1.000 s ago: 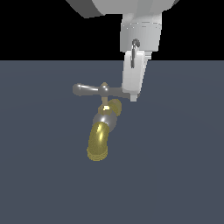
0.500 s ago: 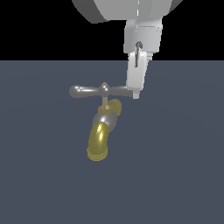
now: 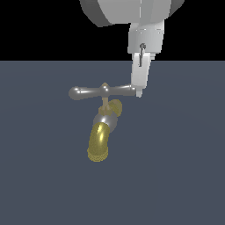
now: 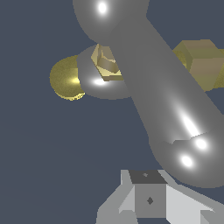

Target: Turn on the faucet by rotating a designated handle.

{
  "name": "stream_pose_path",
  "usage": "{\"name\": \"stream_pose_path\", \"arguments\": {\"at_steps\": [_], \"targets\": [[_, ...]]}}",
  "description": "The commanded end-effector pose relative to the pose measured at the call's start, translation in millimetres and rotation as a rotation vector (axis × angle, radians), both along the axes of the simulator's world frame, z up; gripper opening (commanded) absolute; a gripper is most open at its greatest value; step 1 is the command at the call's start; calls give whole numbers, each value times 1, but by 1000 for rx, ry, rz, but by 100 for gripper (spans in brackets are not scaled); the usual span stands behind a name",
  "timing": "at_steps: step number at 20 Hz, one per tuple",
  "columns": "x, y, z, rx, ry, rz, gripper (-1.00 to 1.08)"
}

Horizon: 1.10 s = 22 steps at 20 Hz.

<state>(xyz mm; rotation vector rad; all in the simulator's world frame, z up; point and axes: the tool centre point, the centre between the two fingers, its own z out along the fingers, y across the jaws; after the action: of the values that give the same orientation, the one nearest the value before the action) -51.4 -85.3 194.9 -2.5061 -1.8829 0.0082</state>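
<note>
A: Nearest the wrist camera, what shows?

B: A white and grey piece of the gripper (image 4: 151, 199) at the frame's edge, just beside the rounded end of the handle (image 4: 164, 109); that glossy grey crossbar fills much of the wrist view, running away to the round hub at its middle; a bright highlight sits on each of the near end and the hub

A: And past the bar?

B: A brass hexagonal stem (image 4: 106, 62) under the bar's middle, seated on a grey collar (image 4: 103, 83); beyond the collar, a patch of the brass-yellow spout (image 4: 65, 78); a brass block (image 4: 201, 61) shows on the other side of the bar; behind all of it lies the dark blue-grey floor (image 4: 52, 166)

A: How does the exterior view place things?

B: The faucet (image 3: 102, 132) sits near the middle of the floor (image 3: 184, 176), its curved spout (image 3: 99, 141) bending toward the camera and downward; the handle (image 3: 103, 91) lies level across the top; the gripper (image 3: 139, 92) comes down from the white arm (image 3: 132, 11) above, with its tip at the bar's end on the exterior view's right, touching it or very nearly so

A: Are the fingers open, and do they hold anything?

B: Only 1 white finger (image 3: 139, 79) can be made out, seen edge-on; how far the jaws are parted cannot be told from either view; nothing shows a closed grasp on the bar, only the tip set against its end
</note>
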Motion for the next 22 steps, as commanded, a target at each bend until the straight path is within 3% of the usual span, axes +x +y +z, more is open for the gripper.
{"name": "stream_pose_path", "arguments": {"at_steps": [1,22], "targets": [[6,4,0,0,-1,4,-100],[74,27,1,-2,-7,6,-100]]}}
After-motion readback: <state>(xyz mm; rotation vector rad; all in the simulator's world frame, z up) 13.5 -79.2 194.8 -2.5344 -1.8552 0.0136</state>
